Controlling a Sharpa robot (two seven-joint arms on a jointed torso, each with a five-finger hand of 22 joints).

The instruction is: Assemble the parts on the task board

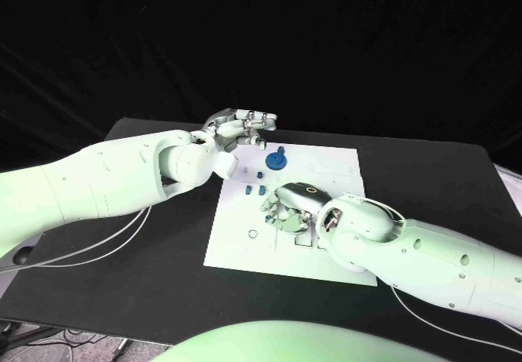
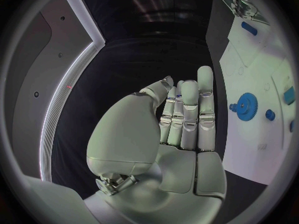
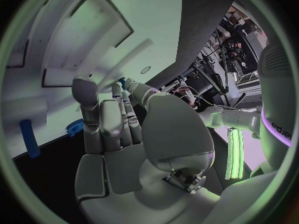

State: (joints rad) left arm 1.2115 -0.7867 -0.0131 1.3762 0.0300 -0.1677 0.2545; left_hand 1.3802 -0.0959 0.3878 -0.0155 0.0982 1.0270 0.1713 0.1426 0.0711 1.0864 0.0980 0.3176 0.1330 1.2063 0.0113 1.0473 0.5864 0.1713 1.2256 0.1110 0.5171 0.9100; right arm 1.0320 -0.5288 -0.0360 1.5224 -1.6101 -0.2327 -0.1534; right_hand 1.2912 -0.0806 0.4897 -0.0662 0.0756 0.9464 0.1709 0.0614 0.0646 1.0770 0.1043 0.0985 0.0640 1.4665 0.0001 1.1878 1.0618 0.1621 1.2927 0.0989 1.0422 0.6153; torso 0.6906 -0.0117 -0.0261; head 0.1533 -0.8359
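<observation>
The left hand (image 1: pixel 241 124) is held up with its fingers (image 2: pixel 187 109) straight and close together, and nothing is held in it. The right hand (image 1: pixel 292 207) is turned palm down, its fingers (image 3: pixel 99 119) bent a little and empty.

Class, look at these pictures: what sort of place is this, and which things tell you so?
Probably a robotics test lab: a flat white task board with small blue parts, among them a blue toothed gear, lies on a black table against a dark backdrop.
</observation>
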